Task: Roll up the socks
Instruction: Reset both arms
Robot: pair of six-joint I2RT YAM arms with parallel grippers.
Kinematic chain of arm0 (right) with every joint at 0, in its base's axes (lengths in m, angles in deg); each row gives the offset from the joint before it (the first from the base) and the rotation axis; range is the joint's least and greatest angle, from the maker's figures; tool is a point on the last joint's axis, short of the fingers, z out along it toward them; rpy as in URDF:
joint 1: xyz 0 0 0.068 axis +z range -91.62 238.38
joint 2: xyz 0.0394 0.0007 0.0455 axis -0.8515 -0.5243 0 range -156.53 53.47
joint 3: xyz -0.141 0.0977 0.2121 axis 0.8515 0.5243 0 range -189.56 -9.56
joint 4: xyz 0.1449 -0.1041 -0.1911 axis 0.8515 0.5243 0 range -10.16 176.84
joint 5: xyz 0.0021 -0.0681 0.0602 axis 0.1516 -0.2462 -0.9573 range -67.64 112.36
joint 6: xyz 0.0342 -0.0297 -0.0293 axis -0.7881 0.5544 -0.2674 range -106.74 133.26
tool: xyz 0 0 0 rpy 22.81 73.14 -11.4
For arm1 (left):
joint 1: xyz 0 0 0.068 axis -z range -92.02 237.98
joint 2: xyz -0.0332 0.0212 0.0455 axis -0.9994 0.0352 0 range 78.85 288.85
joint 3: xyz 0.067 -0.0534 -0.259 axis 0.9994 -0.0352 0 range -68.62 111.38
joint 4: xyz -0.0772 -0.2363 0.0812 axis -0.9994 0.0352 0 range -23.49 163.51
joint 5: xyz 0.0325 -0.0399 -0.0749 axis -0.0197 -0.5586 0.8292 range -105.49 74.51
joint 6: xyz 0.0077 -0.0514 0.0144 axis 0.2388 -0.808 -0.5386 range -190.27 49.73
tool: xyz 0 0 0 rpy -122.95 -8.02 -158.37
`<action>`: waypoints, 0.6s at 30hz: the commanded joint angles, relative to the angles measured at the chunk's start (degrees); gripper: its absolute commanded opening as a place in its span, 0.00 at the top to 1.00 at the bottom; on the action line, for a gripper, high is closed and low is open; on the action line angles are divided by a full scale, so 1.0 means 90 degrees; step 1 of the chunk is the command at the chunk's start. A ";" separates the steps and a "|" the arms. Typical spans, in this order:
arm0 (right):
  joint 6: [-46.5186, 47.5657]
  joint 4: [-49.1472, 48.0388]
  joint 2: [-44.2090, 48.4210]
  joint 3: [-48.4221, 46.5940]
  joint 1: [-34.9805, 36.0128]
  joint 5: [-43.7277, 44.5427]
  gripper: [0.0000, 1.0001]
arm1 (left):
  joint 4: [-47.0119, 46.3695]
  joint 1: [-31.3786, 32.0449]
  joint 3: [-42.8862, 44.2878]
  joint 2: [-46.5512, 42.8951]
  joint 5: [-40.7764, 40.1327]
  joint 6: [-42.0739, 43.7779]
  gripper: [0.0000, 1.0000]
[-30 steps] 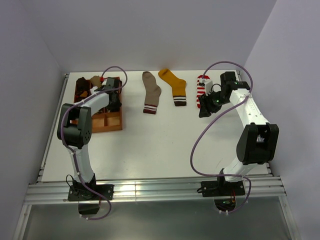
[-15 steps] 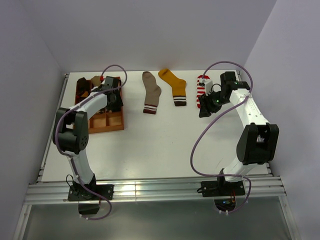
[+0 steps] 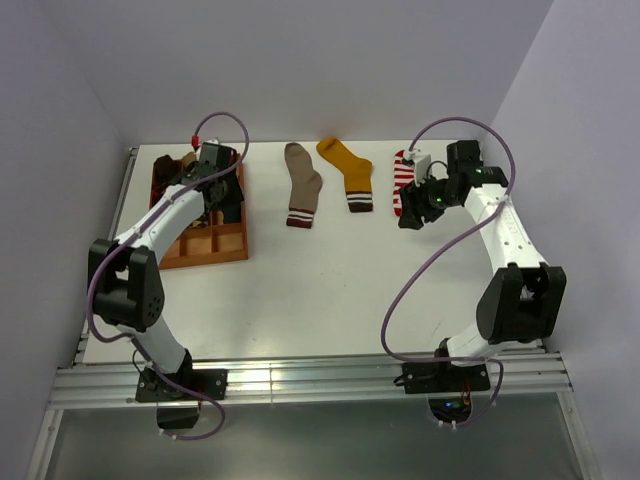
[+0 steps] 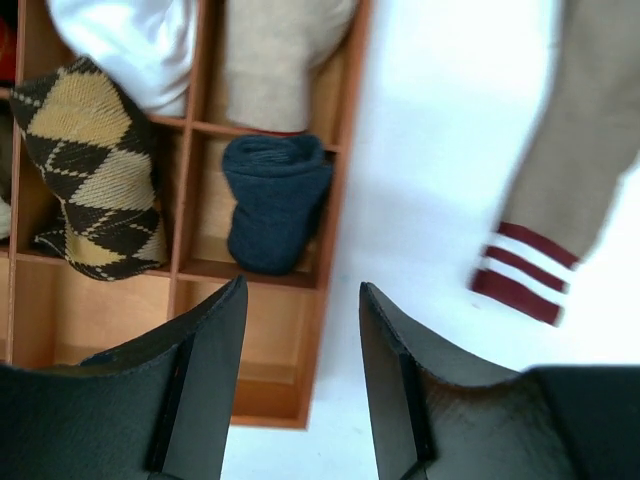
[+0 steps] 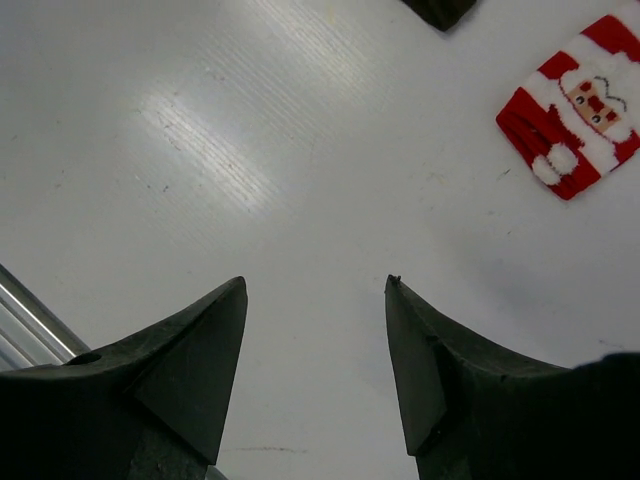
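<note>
My left gripper hangs open and empty over the right edge of the wooden tray. In the left wrist view its tips frame the tray's rim. Beyond them a rolled navy sock fills one compartment, and a brown argyle roll lies to its left. The taupe sock and the mustard sock lie flat mid-table. My right gripper is open beside the red-white sock. Its wrist view shows a red-white sock with a cartoon figure beyond the open tips.
A white sock and a beige one fill the tray's far compartments. The taupe sock's maroon-striped cuff lies just right of the tray. An aluminium rail edges the table. Purple cables loop above both arms.
The left arm's elbow has swung left, and its wrist now sits farther back over the tray. The right arm has shifted slightly right, its gripper still beside the striped sock.
</note>
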 commanded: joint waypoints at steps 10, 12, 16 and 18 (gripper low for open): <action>-0.0982 -0.1012 0.1296 0.0238 0.0040 -0.0019 0.30 | -0.0920 0.1150 -0.0652 -0.1974 0.0653 0.0429 0.47; -0.1148 -0.1022 0.1482 0.0238 0.0040 -0.0009 0.30 | -0.1048 0.1423 -0.0741 -0.2247 0.0906 0.0479 0.47; -0.1441 -0.1363 0.1901 0.0550 0.0040 0.0117 0.28 | -0.1205 0.1931 -0.0790 -0.2463 0.1201 0.0654 0.47; -0.1481 -0.1413 0.2058 0.0638 0.0040 0.0167 0.28 | -0.1166 0.2126 -0.0741 -0.2502 0.1240 0.0674 0.47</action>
